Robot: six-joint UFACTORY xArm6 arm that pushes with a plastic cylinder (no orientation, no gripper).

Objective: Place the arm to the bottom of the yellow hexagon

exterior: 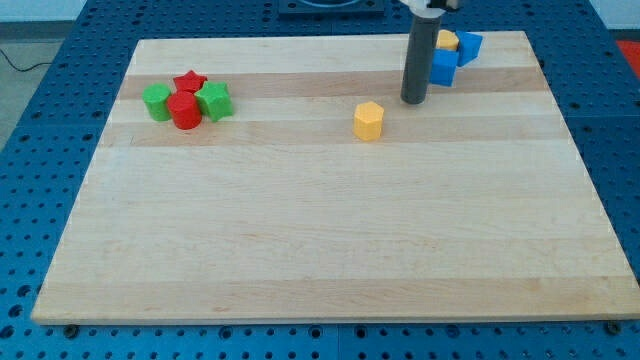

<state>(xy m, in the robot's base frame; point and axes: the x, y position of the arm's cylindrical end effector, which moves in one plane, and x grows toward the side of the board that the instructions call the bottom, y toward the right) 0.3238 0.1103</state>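
The yellow hexagon (368, 120) lies on the wooden board (330, 230), right of centre in the upper part. My tip (413, 102) rests on the board just up and to the right of the hexagon, a short gap away, not touching it. The dark rod rises from there to the view's top.
Behind the rod at the top right stand two blue blocks (445, 68) (469, 46) and a yellow block (446, 41). At the upper left sits a cluster: a red star (190, 81), a red cylinder (184, 111), and two green blocks (157, 102) (214, 101).
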